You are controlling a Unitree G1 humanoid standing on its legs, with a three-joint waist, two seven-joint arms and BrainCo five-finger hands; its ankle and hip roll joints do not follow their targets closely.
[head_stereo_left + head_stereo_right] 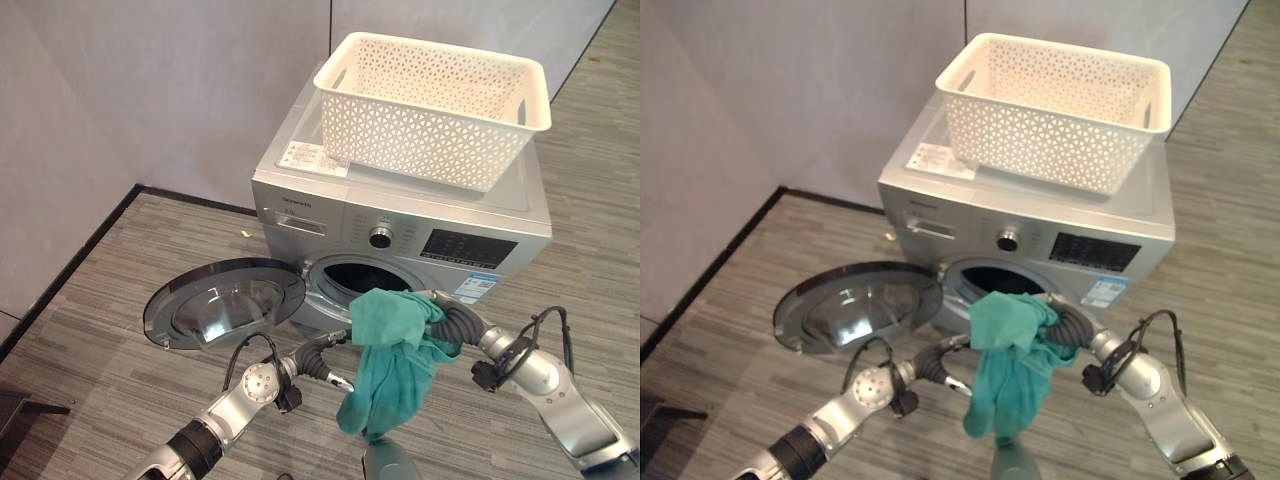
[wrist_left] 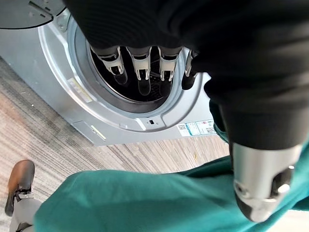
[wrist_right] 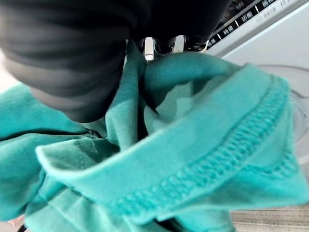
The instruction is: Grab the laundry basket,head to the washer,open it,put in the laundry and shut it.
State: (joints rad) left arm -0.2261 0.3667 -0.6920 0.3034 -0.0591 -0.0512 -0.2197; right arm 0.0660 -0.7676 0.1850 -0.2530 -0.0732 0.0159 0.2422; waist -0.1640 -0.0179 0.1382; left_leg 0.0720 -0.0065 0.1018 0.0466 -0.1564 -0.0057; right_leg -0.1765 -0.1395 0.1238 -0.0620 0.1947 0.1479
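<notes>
Teal cloth (image 1: 392, 360) hangs in front of the washer (image 1: 400, 235), just below the round drum opening (image 1: 372, 277). In the left eye view the right hand (image 1: 437, 318) has the cloth bunched at its upper end, with the rest draping down toward the floor (image 1: 90, 340). The left hand (image 1: 322, 362) sits just left of the cloth, below the opening. The washer door (image 1: 225, 302) is swung fully open to the left. A white basket (image 1: 435, 105) stands on top of the washer.

Right eye view: same arrangement. The cloth (image 1: 1012, 362) hangs between the two hands, with the right hand (image 1: 1064, 322) at its upper right edge and the left hand (image 1: 938, 364) at its lower left.

Left wrist view: the left hand's fingers (image 2: 140, 67) are extended and relaxed, pointing into the dark drum, holding nothing. The thumb (image 2: 263, 183) is apart from them, lying above the cloth (image 2: 145, 200). The robot's foot (image 2: 18, 181) shows on the floor.

Right wrist view: cloth (image 3: 193, 159) is gathered in folds against the right hand (image 3: 159, 46), whose fingers are curled into the fabric and grip it. The washer's control panel (image 3: 251, 17) shows behind.
</notes>
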